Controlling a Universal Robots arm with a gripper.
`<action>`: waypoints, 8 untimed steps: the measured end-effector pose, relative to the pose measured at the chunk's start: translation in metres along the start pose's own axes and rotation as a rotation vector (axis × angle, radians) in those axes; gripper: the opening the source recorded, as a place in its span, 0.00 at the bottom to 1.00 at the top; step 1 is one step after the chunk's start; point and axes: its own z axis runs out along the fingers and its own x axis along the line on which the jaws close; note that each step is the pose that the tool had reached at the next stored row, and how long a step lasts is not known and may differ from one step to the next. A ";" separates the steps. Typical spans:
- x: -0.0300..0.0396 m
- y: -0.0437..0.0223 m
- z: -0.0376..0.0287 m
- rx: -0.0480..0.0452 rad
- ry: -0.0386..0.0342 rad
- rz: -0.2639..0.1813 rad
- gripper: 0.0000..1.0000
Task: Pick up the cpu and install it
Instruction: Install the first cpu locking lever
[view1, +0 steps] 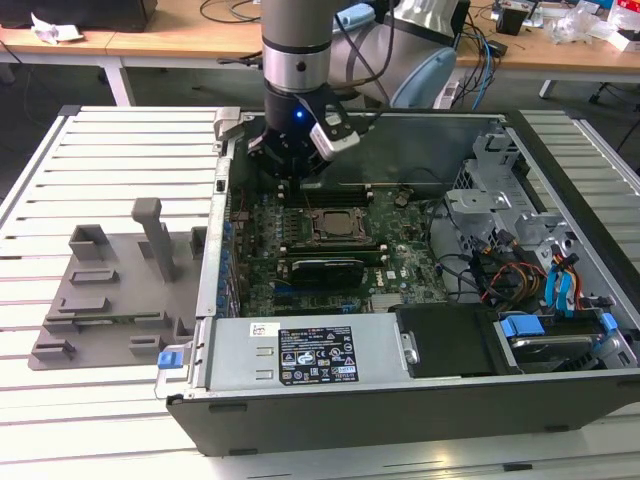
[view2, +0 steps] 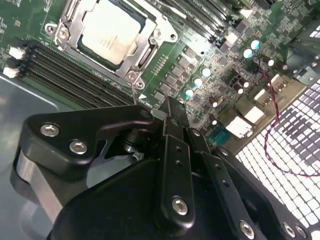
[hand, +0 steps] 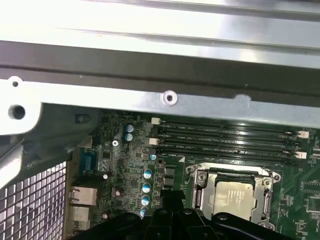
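The cpu (view2: 111, 31) sits inside its socket frame (view2: 70, 35) on the green motherboard (view1: 400, 262), its silver top showing at the upper left of the second wrist view and at the lower right of the first wrist view (hand: 235, 196). In the exterior view it lies near the middle of the frame (view1: 335, 226), within the opened computer case (view1: 560, 400) that rests on the slatted counter (view1: 110, 135). The hand (view1: 290, 176) hangs over the board's far edge, just up and left of the socket in that view, carrying nothing; in the second wrist view its black fingers (view2: 175, 150) appear pressed together, with no gap visible between them. Judging by how things lie, the chip is already placed, so the pick-up and the setting-down look done. Whether the socket's retaining frame and lever are fully latched cannot be told. The grey plastic tray (view1: 110, 290) with upright posts stands at the exterior view's left, beside the case.
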 end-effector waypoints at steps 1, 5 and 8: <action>0.0000 0.0005 -0.0017 0.0000 -0.0007 0.000 0.11; 0.0000 0.0060 -0.0068 0.0003 -0.0039 0.000 0.11; 0.0042 0.0102 -0.0069 -0.0155 -0.0062 0.000 0.11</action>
